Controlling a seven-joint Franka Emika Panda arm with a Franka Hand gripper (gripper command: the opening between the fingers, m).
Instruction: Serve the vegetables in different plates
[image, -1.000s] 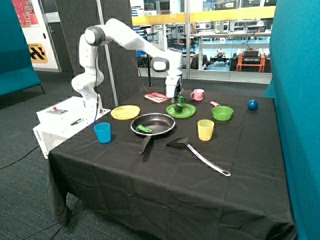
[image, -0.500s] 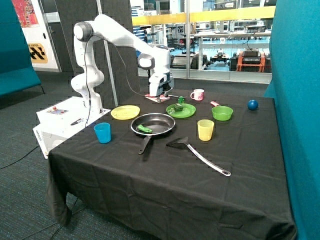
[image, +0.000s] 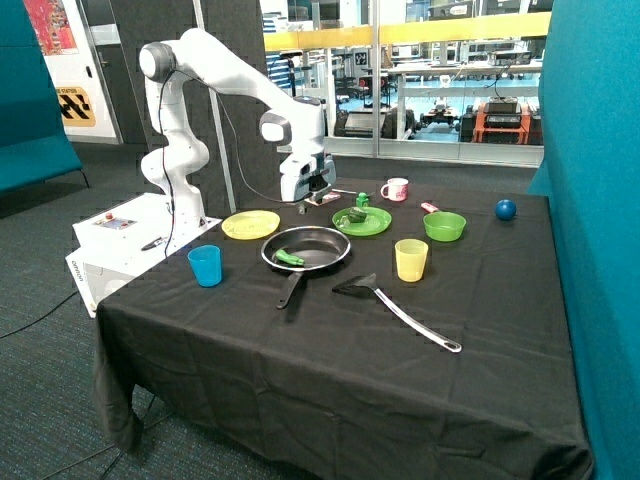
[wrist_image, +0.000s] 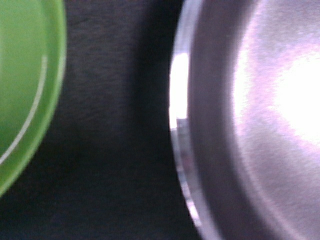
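Observation:
The round dark green vegetable (image: 352, 216) lies on the bright green plate (image: 375, 226). The elongated brighter green vegetable (image: 289, 258) lies in the black frying pan (image: 318, 250). The yellow plate (image: 251, 224) holds nothing. My gripper (image: 303, 203) hangs above the cloth behind the pan, between the two plates, and carries nothing that I can see. The wrist view shows only the green plate's edge (wrist_image: 25, 90), the pan's rim (wrist_image: 182, 125) and black cloth between them.
A pink mug (image: 396, 189) and a small green item (image: 362, 199) stand behind the green plate. A green bowl (image: 444, 226), yellow cup (image: 411, 259), blue cup (image: 205, 265), black spatula (image: 400, 310), blue ball (image: 505, 209) and a red booklet (image: 322, 197) are also on the table.
The arm has swung away from above the green plate toward the yellow plate's side and now hangs behind the pan. The dark vegetable stays on the green plate.

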